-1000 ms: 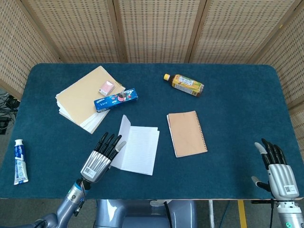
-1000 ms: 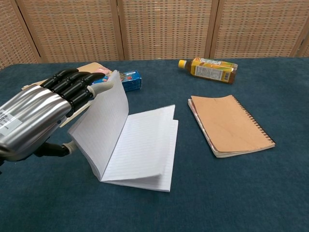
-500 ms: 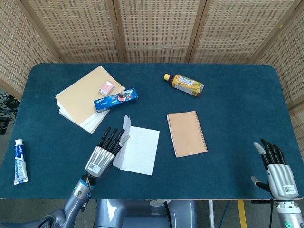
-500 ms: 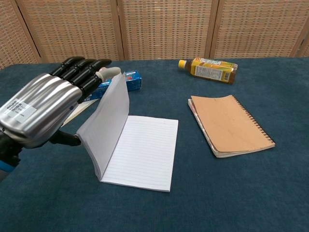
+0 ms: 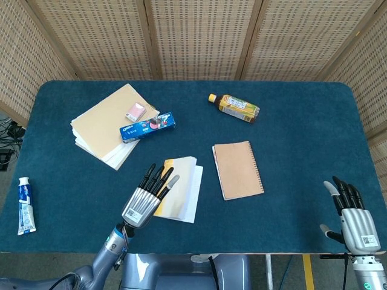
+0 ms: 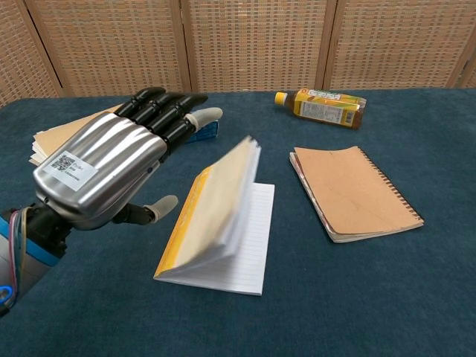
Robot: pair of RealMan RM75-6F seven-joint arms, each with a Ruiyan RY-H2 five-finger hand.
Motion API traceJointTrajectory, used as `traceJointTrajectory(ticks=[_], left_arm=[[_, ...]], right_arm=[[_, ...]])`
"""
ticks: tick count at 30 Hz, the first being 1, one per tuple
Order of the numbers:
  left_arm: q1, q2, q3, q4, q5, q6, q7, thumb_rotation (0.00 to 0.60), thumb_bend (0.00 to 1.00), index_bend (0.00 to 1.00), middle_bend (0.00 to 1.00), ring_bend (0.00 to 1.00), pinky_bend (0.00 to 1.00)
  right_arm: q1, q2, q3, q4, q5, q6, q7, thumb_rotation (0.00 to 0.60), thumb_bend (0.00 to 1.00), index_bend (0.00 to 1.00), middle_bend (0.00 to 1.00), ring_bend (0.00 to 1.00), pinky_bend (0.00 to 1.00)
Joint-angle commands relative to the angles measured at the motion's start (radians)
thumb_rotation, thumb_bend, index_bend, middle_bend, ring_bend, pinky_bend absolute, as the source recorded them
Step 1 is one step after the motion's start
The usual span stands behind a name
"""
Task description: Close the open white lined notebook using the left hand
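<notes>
The white lined notebook (image 5: pixel 179 196) (image 6: pixel 223 223) lies at the front middle of the table, its left half swung over past upright and blurred. That half's yellow-edged tan cover faces up and left, and lined pages show below it. My left hand (image 5: pixel 147 197) (image 6: pixel 111 163) is flat with fingers apart, just left of and above the tilted cover; whether its fingertips touch the cover I cannot tell. My right hand (image 5: pixel 351 219) stays at the table's front right corner, fingers straight and apart, holding nothing.
A tan spiral notebook (image 5: pixel 237 170) (image 6: pixel 352 192) lies right of the white one. A drink bottle (image 5: pixel 234 107) (image 6: pixel 321 107) lies at the back. A paper stack (image 5: pixel 107 124), an eraser (image 5: pixel 135 112) and a blue cookie box (image 5: pixel 147 127) sit back left. Toothpaste (image 5: pixel 24 205) lies far left.
The notebook's left half has swung from upright over to the right, now showing its cover. My left hand followed it rightward. The right hand has not moved.
</notes>
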Motion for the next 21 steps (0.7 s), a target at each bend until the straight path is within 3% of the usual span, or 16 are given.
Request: traceJointTrajectory(ticks=[1,10,21], left_arm=[[0.002,0.003,0.006,0.004,0.004,0.005,0.004,0.600,0.32,0.00,0.00,0.00,0.00],[0.066,0.100,0.039,-0.044,-0.020,0.072,-0.066,0.600,0.29,0.00,0.00,0.00,0.00],[0.195,0.397,0.086,-0.301,-0.180,0.080,-0.107,0.600,0.18,0.00,0.00,0.00,0.00]], right_arm=[[0.000,0.000,0.000,0.001,0.001,-0.001,0.002,0.600,0.10,0.00,0.00,0.00,0.00],[-0.002,0.007,0.004,0.001,0.006,0.004,0.019,0.600,0.10,0.00,0.00,0.00,0.00],[-0.008,0.012,0.010,-0.003,0.006,0.020,0.012,0.600,0.11,0.00,0.00,0.00,0.00]])
